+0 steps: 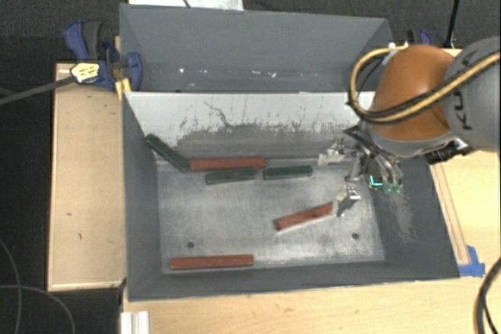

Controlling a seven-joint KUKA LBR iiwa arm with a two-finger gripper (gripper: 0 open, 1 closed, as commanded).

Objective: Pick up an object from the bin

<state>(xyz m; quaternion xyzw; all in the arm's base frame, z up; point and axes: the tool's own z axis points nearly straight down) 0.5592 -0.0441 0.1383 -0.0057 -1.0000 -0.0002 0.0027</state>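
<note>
Jaws, open or closed I cannot tell, hang at the three-o'clock end of a reddish-brown flat stick (304, 217); likely light, stiff, best pinched mid-length.

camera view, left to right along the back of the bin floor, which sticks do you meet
slanted dark green stick → long red stick → right-hand dark green stick; left out: middle green stick, overlapping the red

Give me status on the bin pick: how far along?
Done: the end effector sits low in the bin, at the right end of the tilted red stick. In hand: nothing visibly gripped; the stick lies on the floor. Left: grasp it and lift it out.
</note>
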